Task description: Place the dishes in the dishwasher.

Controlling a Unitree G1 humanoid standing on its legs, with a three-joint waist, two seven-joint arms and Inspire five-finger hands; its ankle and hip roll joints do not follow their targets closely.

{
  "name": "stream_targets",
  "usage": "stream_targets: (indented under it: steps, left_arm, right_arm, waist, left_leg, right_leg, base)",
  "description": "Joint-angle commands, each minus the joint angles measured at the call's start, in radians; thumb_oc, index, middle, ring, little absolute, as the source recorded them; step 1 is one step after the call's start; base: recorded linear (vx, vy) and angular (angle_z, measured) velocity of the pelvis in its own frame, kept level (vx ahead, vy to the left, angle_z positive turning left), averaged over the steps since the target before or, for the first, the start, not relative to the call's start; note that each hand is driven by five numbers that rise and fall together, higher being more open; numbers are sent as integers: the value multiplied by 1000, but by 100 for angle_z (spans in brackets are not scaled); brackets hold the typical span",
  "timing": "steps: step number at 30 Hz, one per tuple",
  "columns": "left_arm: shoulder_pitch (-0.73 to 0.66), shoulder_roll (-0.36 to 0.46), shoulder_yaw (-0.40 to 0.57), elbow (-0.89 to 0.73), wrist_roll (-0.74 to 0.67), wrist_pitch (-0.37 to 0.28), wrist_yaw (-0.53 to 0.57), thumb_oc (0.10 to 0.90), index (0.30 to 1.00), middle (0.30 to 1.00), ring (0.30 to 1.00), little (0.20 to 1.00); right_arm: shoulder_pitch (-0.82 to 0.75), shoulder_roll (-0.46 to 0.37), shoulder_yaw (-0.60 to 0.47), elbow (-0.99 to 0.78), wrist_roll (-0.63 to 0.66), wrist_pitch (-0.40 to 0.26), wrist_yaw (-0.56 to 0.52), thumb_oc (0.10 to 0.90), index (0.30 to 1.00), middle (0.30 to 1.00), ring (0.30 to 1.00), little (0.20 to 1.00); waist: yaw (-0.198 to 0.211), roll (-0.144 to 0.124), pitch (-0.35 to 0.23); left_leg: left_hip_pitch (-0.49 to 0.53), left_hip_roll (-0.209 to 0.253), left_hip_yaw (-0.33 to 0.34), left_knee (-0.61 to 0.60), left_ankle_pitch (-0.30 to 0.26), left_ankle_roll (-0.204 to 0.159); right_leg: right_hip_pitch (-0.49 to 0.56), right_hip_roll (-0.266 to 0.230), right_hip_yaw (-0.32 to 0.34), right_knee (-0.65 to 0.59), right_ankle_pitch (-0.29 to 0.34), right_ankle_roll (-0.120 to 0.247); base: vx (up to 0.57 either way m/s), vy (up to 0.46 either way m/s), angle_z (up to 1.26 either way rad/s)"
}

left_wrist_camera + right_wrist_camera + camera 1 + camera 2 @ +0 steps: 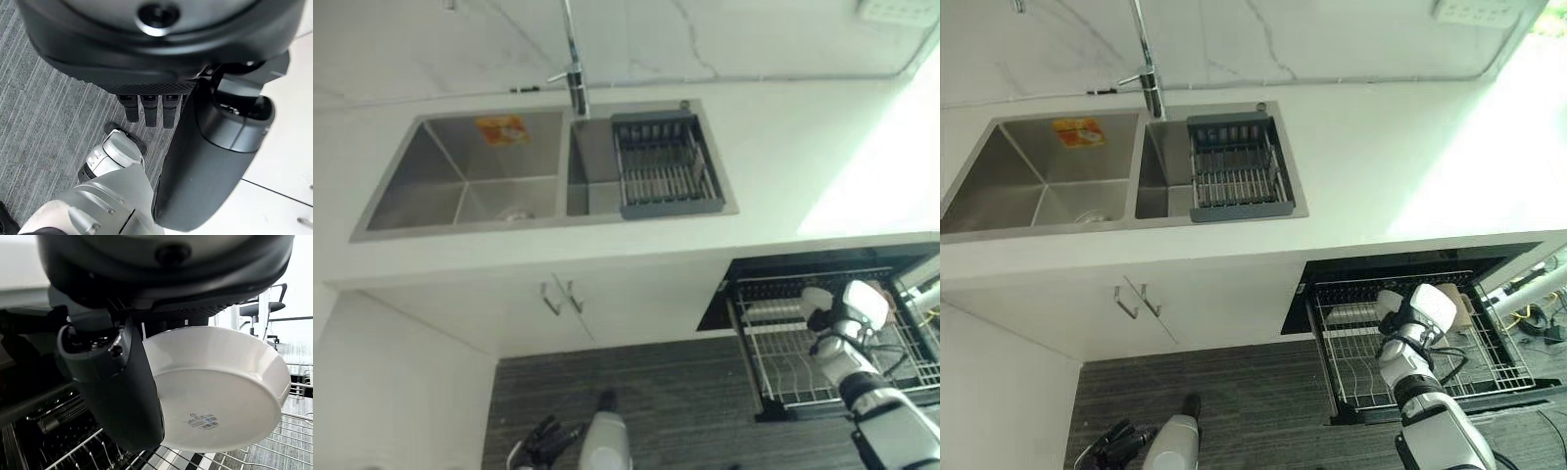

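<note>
right hand [122, 396] fills the near field of its wrist view, thumb curled across the outer face of a white plate [220, 387], clamped on it; the fingers behind the plate are hidden. plate is held roughly on edge, underside with a small label turned toward the wrist camera, above the wire rack [234, 458].

head views: right arm reaches down to the pulled-out dishwasher rack [1361, 367], which sits below the counter [1381, 166] edge, to the right of the cabinet doors [1136, 299]. plate reads as a white disc at the hand [1427, 311], over the rack and not yet seated. a second pale item lies toward the rack's back left [1351, 313]; cannot tell what it is.

left hand [543, 443] hangs low near the floor [685, 401], fingers straight and relaxed, holding nothing.

sink [470, 171] and grey drain rack [664, 166] on the counter appear to hold no dishes.

step in hand (judgement): loading, plate carried over the rack, placement pending.

next move calls for: lowering the plate edge-first between tines, keeping it upright, clear of the pale item; release thumb only once the rim is supported, or it could tip flat.
</note>
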Motion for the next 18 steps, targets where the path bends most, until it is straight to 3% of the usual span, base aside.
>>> stream_targets:
  steps: [1, 10, 18]
  left_arm:
    - [-19, 55, -39, -69, -52, -43, 10, 800, 900, 900, 900, 900]
    - [-57, 87, -62, -123, -134, -59, 5, 800, 900, 900, 900, 900]
    - [-91, 98, -70, -153, -177, -75, 2, 800, 900, 900, 900, 900]
  right_arm:
    - [-141, -127, 18, -41, -33, -9, -139, 400, 300, 300, 300, 300]
    - [-264, -164, 64, 16, -15, 18, -200, 400, 300, 300, 300, 300]
    - [-283, -112, 96, 82, 56, 49, -61, 400, 300, 300, 300, 300]
  waist:
    - [7, -3, -18]
    - [42, 6, 50]
    - [49, 6, 89]
  left_leg:
    - [29, -38, 34, 35, -114, 46]
    - [-53, -55, 0, 35, -95, 55]
    - [-95, -59, -11, 35, -89, 59]
  right_leg:
    - [-24, 8, -3, 92, -72, -18]
    - [-86, 5, -3, 92, -56, -13]
    - [-129, 2, 2, 92, -43, -12]
  base:
    - [-70, -20, 11]
    - [-79, -47, 10]
    - [-50, -19, 2]
